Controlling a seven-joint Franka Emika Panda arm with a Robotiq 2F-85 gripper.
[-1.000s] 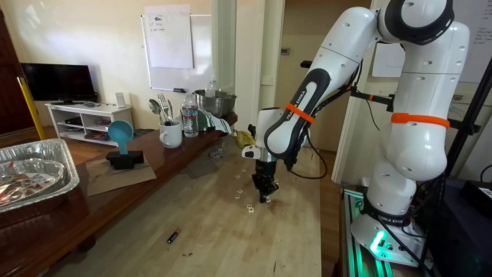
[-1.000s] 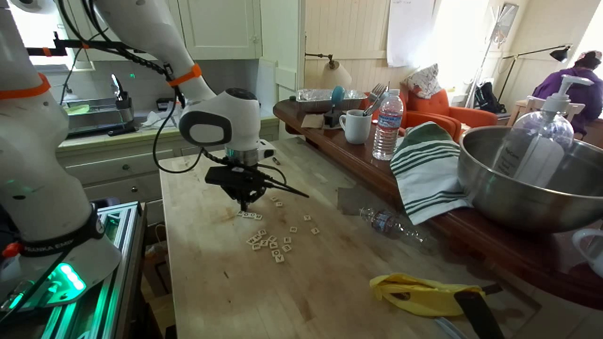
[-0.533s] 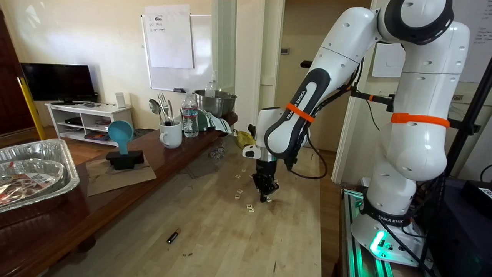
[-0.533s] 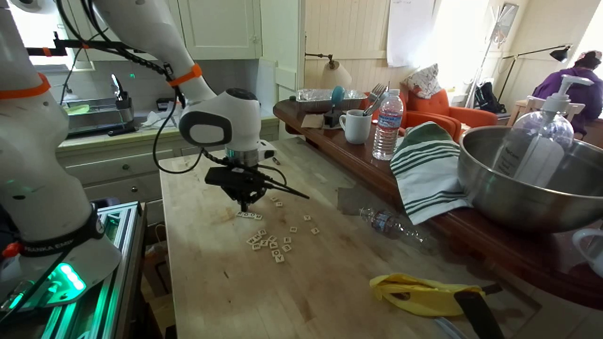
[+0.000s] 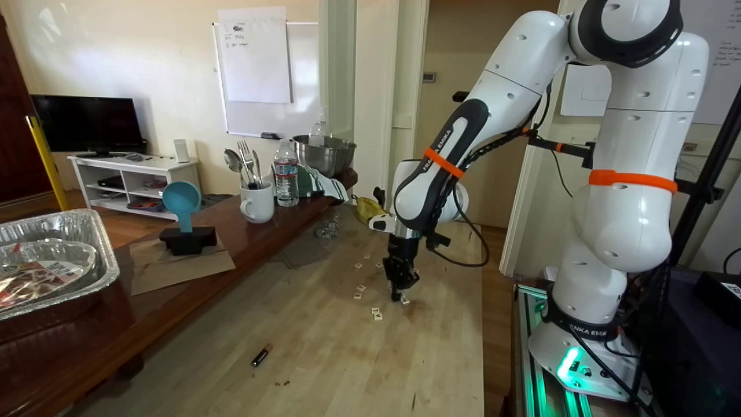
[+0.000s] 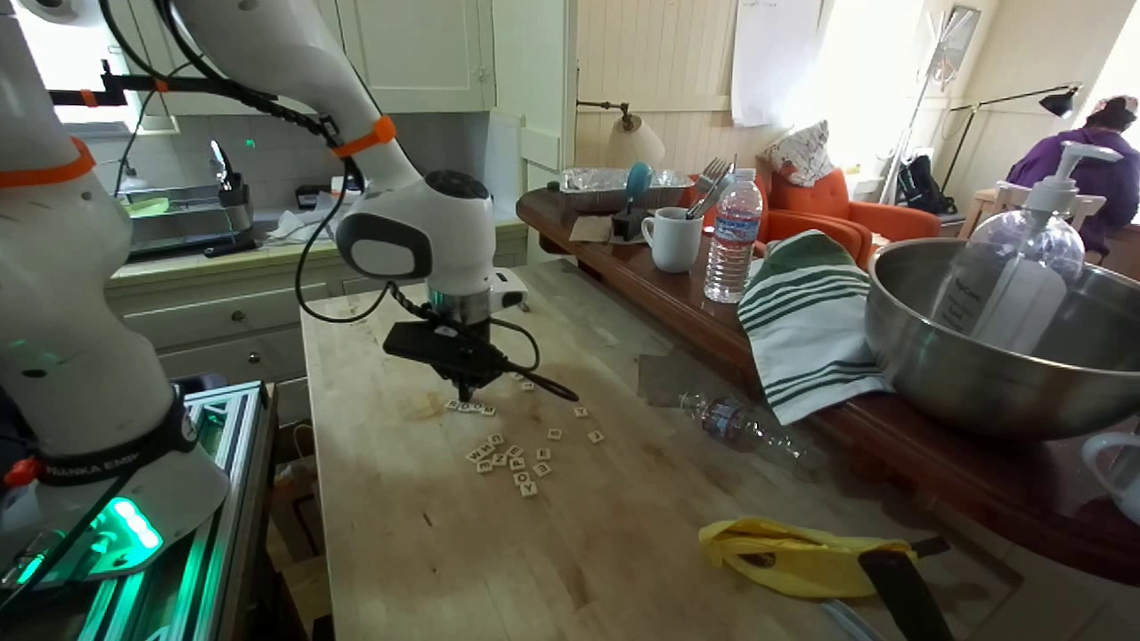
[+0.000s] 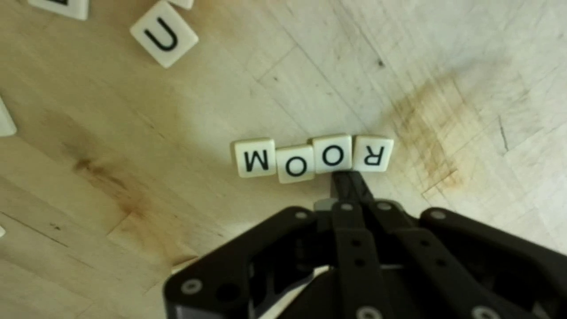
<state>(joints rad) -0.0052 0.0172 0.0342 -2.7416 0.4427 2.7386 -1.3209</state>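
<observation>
Pale wooden table (image 6: 401, 552), bordered by a darker raised ledge (image 5: 110, 330) where a mug (image 5: 257, 204) holds cutlery (image 5: 247, 162) upright. Four letter tiles (image 7: 317, 155), in order R, O, O and M, lie flat on the table, side by side and face up so each letter shows; the O beside M juts slightly towards me. My hand (image 7: 350, 178) is fully closed and empty, its fingers (image 7: 340, 186) together, I judge, to make one slim tip, seemingly touching the O beside R. Loose tiles (image 6: 518, 464) lie apart.
</observation>
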